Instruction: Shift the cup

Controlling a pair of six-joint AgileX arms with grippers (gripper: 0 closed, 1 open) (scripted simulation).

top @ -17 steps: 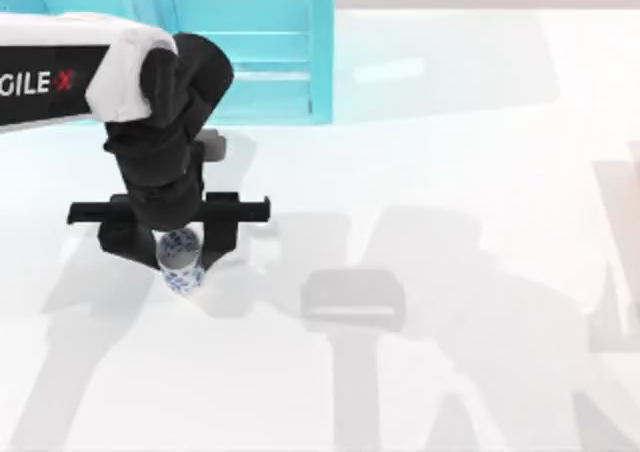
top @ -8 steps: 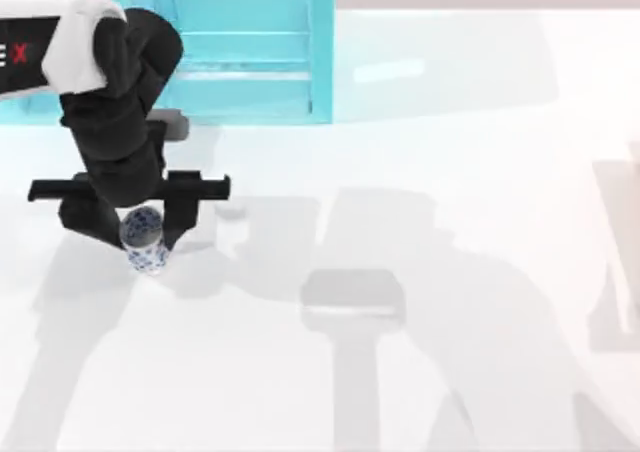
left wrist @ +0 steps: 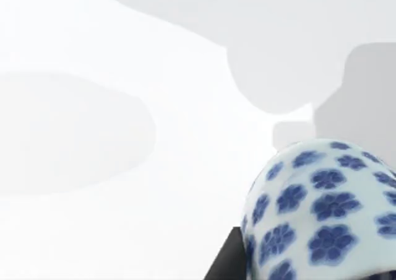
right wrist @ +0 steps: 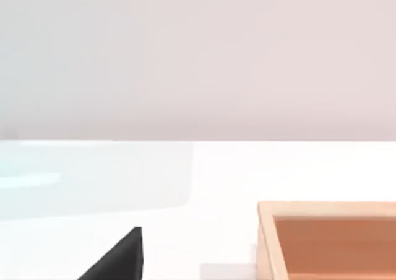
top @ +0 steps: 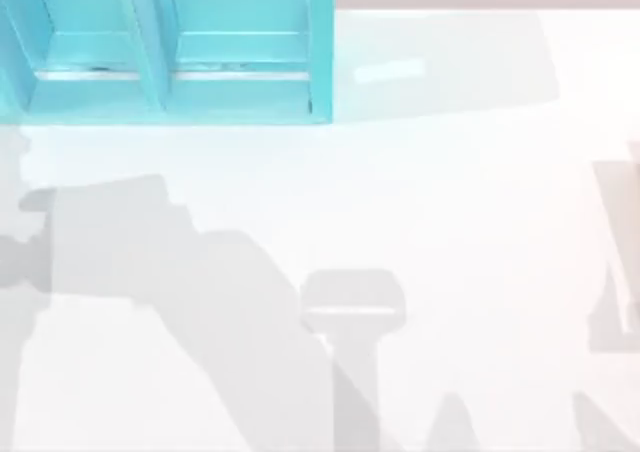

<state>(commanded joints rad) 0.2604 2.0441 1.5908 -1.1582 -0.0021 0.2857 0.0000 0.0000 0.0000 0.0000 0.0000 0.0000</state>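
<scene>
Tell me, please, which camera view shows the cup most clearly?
The left wrist view: the cup sits close to the camera, its blue floral wall plain to see. The top view gives the white table and a turquoise shelf; the right wrist view, an orange box.

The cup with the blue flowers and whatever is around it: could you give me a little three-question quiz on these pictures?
1. True or false: the cup is plain red.
2. In the top view, the turquoise cabinet sits at which part of the picture? A upper left, B lower right, C middle.
3. Fill in: in the right wrist view, the open box is ___ in colour.
Key: 1 false, it is white with blue flowers; 2 A; 3 orange.
</scene>
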